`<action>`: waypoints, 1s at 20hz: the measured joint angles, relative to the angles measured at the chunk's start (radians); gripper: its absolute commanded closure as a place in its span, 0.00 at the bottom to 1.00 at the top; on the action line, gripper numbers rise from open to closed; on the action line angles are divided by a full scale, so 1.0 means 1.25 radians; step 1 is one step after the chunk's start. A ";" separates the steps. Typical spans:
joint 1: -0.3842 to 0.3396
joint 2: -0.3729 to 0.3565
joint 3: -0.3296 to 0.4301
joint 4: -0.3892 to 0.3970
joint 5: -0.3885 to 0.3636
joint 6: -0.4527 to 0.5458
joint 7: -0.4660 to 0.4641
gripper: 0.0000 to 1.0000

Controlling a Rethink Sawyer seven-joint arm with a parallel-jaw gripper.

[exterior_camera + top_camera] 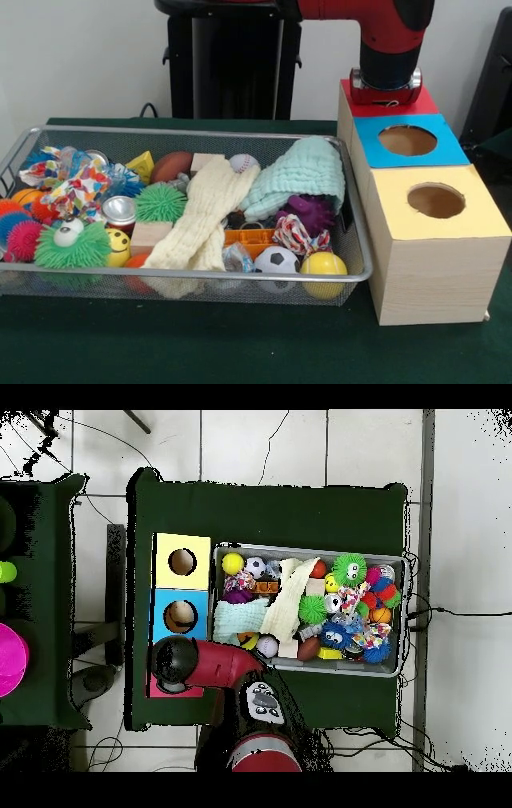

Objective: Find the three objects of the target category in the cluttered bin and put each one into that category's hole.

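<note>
Gripper [385, 90] down over red box [424, 104], fingers hidden, grip state impossible to tell; wire basket [364, 272] alongside, crammed with toys.

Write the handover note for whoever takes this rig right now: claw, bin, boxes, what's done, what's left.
Claw: hidden; the arm's end sits directly over the red-faced box, covering its hole, so open or shut cannot be told.
Wire bin: full of clutter, with cloths, spiky balls, a small soccer ball and a yellow ball.
Toy animals: none clearly visible among the clutter.
Blue-faced box hole and yellow-faced box hole: open.
Done: cannot tell.
Left: search under the cloths for toy animals.
</note>
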 measured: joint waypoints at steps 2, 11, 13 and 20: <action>0.002 -0.001 0.001 0.000 0.000 -0.001 0.000 1.00; 0.001 -0.001 0.001 0.000 0.000 -0.001 0.000 1.00; 0.001 -0.001 0.002 0.000 -0.001 0.000 0.000 1.00; -0.006 -0.001 0.007 -0.001 -0.001 0.008 0.000 1.00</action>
